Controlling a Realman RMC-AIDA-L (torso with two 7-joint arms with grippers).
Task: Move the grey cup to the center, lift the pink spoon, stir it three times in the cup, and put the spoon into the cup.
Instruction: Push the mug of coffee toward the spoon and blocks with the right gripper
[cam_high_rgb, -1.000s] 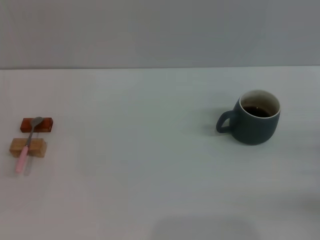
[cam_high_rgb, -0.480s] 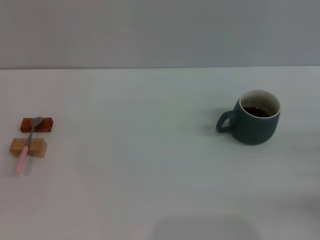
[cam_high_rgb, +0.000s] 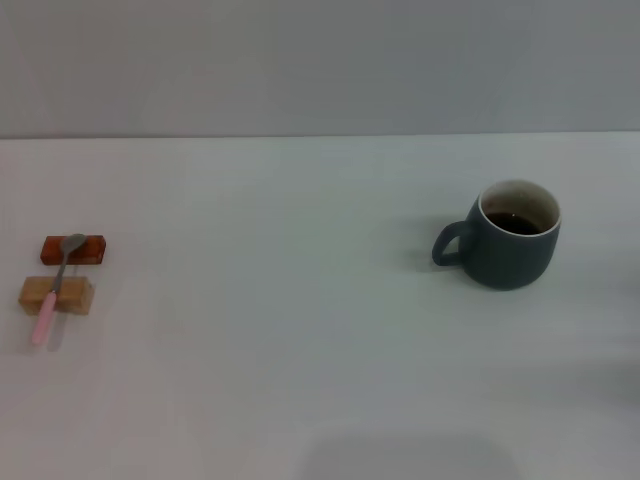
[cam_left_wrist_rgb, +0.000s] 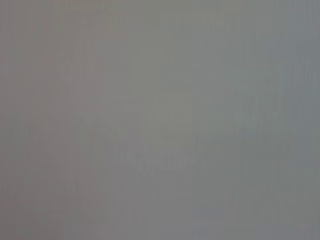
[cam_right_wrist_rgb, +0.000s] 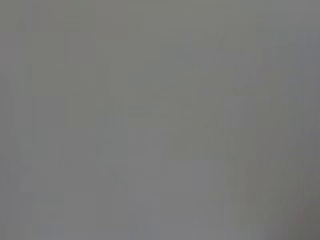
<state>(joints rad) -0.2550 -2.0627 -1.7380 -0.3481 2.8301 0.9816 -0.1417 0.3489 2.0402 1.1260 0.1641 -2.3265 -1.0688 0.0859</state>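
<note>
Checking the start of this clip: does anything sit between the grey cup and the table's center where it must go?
Nothing visible does. The grey cup stands on the right; the table between it and the center is bare. The pink spoon rests on two blocks far left.

White bench (cam_high_rgb: 300, 330) runs to grey wall at back. Grey cup (cam_high_rgb: 505, 250) stands upright on right side, handle toward left, dark liquid inside. Far left: reddish-brown block (cam_high_rgb: 88, 250) and tan wooden block (cam_high_rgb: 75, 296) lie just apart, one behind other. Pink spoon (cam_high_rgb: 55, 290) rests across both, bowl on reddish-brown block, pink handle overhanging tan one toward front
</note>
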